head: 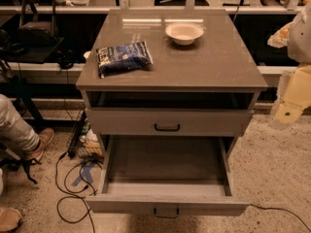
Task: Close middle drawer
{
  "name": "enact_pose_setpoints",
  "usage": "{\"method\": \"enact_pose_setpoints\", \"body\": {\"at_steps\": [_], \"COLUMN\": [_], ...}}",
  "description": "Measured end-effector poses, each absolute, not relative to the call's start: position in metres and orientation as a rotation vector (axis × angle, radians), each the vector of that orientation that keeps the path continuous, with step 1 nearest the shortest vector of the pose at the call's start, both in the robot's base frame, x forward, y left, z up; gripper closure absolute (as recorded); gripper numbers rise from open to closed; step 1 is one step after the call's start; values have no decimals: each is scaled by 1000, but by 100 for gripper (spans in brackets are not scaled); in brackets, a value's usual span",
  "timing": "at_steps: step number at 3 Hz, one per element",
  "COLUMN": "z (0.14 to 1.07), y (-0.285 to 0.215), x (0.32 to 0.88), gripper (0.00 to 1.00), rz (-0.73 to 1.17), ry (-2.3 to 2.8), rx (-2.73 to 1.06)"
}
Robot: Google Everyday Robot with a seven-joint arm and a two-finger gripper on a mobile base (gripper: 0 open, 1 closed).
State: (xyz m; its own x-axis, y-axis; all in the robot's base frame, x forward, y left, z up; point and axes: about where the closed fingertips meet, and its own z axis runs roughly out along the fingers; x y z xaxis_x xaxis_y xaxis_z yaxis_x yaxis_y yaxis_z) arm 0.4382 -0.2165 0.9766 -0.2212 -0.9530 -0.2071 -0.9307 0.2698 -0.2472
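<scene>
The middle drawer (165,178) is pulled far out of the grey cabinet (214,67) toward the camera. Its plain grey inside shows and holds nothing. A small black bar handle (166,211) sits centred on its low front. Above it is another grey drawer front (121,121) with its own black handle, with a dark gap between it and the cabinet top. My gripper (287,111) is the cream-coloured part at the right edge. It hangs right of the cabinet, well away from the open drawer.
A blue snack bag (124,57) and a white bowl (184,32) lie on the cabinet top. Black cables (73,183) run over the floor at the left. A seated person's leg and shoe (29,140) are at the left edge. Speckled floor lies to the right.
</scene>
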Motion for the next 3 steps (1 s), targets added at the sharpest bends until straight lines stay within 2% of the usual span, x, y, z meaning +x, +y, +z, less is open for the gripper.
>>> {"method": "enact_pose_setpoints", "body": {"at_steps": [2, 3], "z": [970, 925], "y": [-218, -225], "x": [438, 432], "gripper": [0, 0], "rz": [-97, 11], "ry": [2257, 2365], "rx": [-1708, -1627]}}
